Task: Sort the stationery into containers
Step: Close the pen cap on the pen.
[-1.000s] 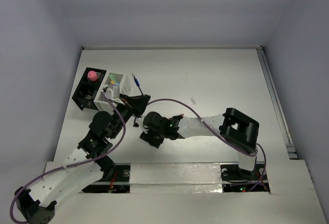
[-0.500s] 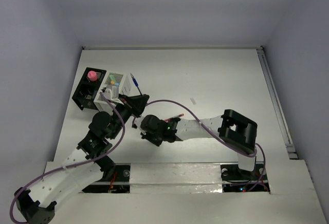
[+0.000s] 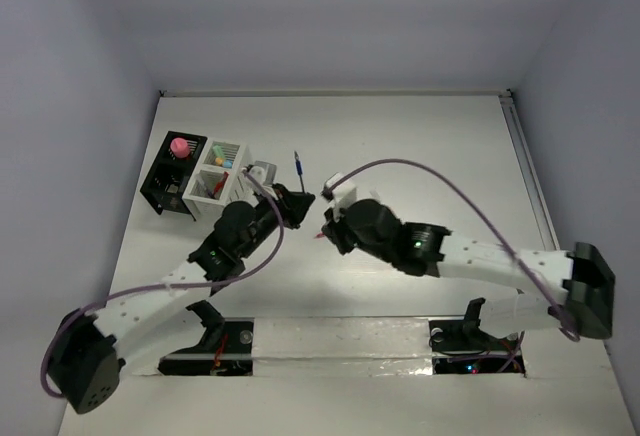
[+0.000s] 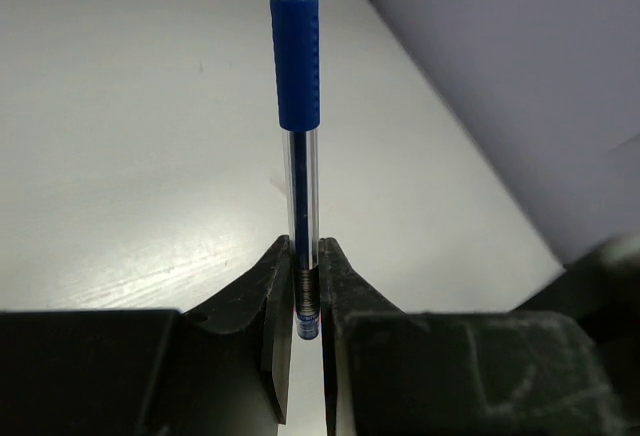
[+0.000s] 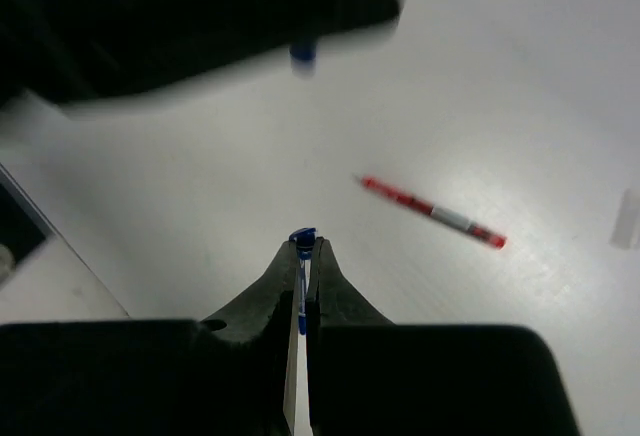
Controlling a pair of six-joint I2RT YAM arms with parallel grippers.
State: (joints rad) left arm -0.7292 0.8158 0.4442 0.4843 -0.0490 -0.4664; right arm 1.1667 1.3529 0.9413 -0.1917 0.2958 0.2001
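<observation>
Blue pen (image 4: 297, 106) pinched in left end effector (image 4: 300, 261), carry step | right end effector (image 5: 302, 256) nips thin blue piece (image 5: 302, 238) | next, likely: bring blue piece to pen's upright tip.

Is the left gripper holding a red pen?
No, the left gripper is shut on a blue pen with a blue grip sleeve.

Lab bench, white table (image 3: 430, 146), grey enclosure walls (image 3: 350, 26)

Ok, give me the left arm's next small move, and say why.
Probably hold the left claw about where it is, pen upright: it is shut on the blue pen, whose tip the right claw's thin blue piece likely goes onto.
</observation>
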